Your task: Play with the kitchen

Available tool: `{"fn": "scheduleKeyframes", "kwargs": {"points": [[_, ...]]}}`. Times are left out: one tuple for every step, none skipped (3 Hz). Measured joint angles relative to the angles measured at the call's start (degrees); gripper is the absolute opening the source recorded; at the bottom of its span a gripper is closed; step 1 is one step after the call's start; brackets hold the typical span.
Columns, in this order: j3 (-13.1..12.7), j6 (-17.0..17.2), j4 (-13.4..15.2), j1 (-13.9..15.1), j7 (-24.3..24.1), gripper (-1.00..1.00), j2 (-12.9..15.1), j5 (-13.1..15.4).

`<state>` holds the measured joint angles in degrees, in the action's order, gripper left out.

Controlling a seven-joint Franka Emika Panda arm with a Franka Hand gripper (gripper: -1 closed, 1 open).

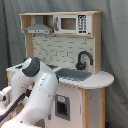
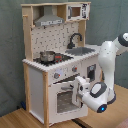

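Kitchen [image 2: 50, 75] oven door touches the gripper [image 2: 80, 88] at its front

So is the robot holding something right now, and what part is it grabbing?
It cannot be told. In the second exterior view the gripper sits right at the kitchen's oven door, but a grasp isn't visible.

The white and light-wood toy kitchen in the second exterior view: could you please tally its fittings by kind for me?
Grey range hood: 1
Small white microwave: 1
Black curved faucet: 1
Grey sink basin: 1
Small metal pot on the stovetop: 1
Round knobs on the front panel: 2 visible
Windowed oven door: 1
Total: 8
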<state>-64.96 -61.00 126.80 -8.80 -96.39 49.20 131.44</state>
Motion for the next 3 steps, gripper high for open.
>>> {"fn": "scheduleKeyframes", "kwargs": {"points": [[-0.05,2.78,-2.38,-2.8,0.0,-1.0,0.94,-3.77],[-0.24,5.91,-4.11,-5.33,-0.31,-1.0,1.72,-7.64],[-1.49,10.05,-4.47,-6.86,-1.3,-1.0,2.84,-11.31]]}}
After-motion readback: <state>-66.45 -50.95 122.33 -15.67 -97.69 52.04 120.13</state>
